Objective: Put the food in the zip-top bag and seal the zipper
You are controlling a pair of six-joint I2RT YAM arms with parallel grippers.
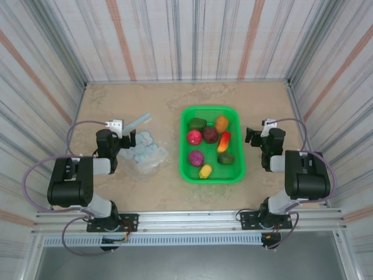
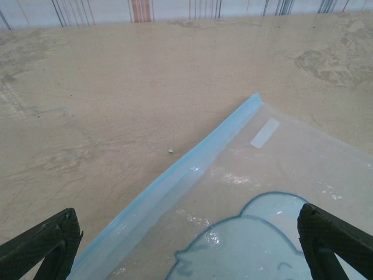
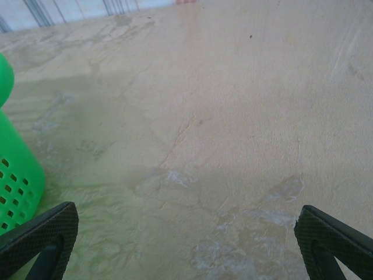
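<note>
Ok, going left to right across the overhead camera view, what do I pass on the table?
left gripper → clear bag → green basket holding the toy food → right gripper

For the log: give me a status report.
Left end effector open above zip-top bag. Right end effector open, empty. Food all in green basket. Nothing blocking.

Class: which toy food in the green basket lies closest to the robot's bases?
The yellow piece, by the basket's near rim. It is the only yellow one; the purple piece and a green piece sit just behind it.
</note>
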